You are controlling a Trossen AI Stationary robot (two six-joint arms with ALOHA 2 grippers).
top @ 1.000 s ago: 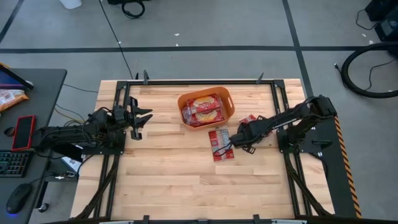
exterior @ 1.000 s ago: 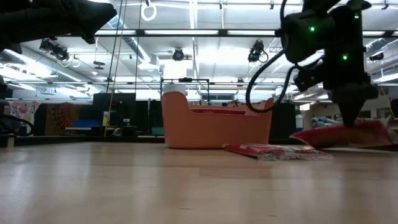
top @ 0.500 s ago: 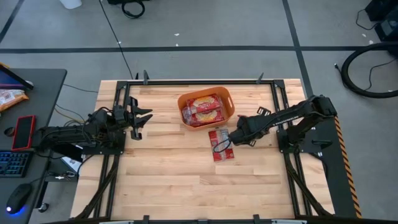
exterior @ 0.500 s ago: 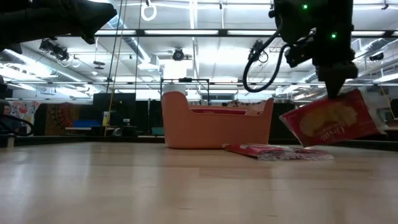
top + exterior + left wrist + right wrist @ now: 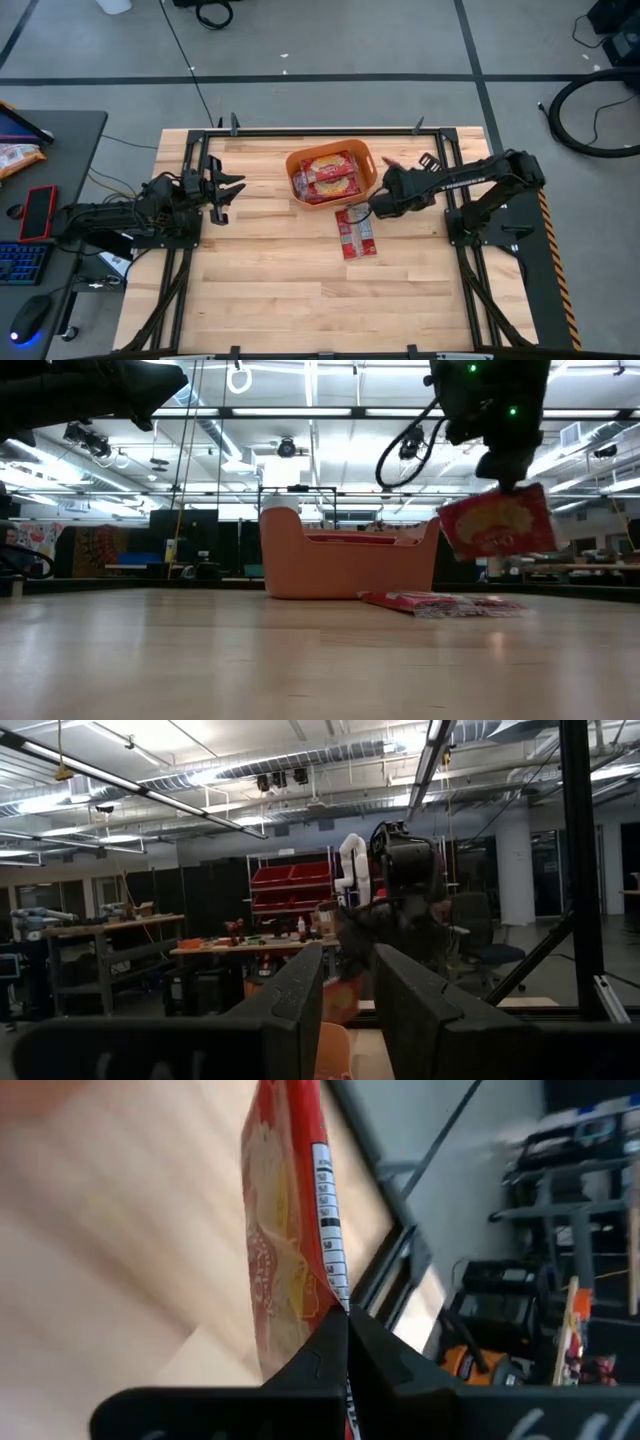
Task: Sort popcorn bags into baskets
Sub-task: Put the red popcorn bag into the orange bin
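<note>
The orange basket [image 5: 372,172] stands at the table's far middle with two red popcorn bags [image 5: 325,176] lying flat in it. Another popcorn bag [image 5: 355,232] lies flat on the table just near of the basket, also seen in the low view [image 5: 440,603]. My right gripper [image 5: 383,200] hovers beside the basket's right end, shut on one more popcorn bag [image 5: 497,525]. My left gripper [image 5: 222,190] waits open at the table's left side, touching nothing. My right gripper [image 5: 345,1315] pinches the popcorn bag by its upper edge [image 5: 335,1295] between the two fingers, coming at it from above. The bag is lifted clear of the table and hangs tilted below the fingers [image 5: 503,472]. The wrist view shows it edge-on.
The metal frame rails [image 5: 450,170] run along the table's edges, close behind the right arm. Bare wood [image 5: 290,280] spreads across the table's near half. A desk with a keyboard and a red phone [image 5: 38,212] stands off the table's left side.
My right gripper has risen and moved toward the far edge and the basket's right end, staying shut. The popcorn bag it holds lay low by the table a second ago; it is now lifted clear and hangs tilted at the height of the basket's rim.
</note>
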